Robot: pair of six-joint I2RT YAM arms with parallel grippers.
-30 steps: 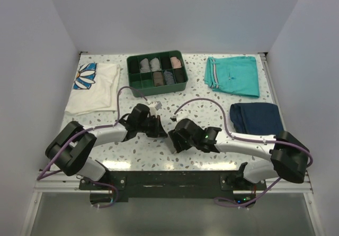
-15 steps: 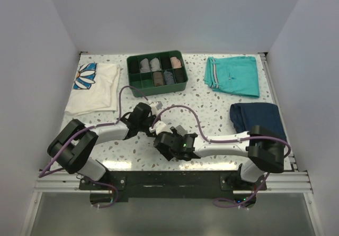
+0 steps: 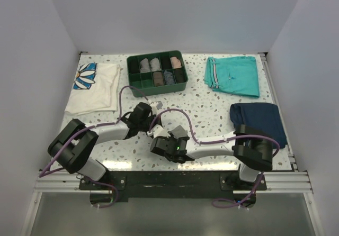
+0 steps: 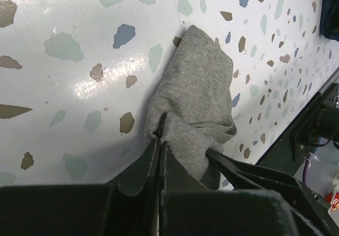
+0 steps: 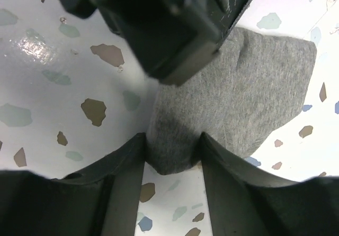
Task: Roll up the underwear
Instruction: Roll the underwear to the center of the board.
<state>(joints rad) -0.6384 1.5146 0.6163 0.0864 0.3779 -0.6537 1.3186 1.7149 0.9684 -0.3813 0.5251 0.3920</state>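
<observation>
Underwear (image 4: 197, 88) lay bunched, grey, on the speckled bench (image 4: 69, 61) at front centre | my left fingers (image 4: 139, 166) pinched one fold | my right fingers (image 5: 124, 164) stood half open, closing around its end | my left wrist body (image 5: 159, 29) blocked the right camera's upper view | green tray (image 3: 159, 91) behind held rolled garments (image 3: 155, 64) in its compartments | teal shorts (image 3: 233, 76) and navy garment (image 3: 257, 117) lay well apart, right

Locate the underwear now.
The underwear lies on the table near its front edge, just left of centre in the top view, held by the left gripper with the right gripper closing around its end.
</observation>
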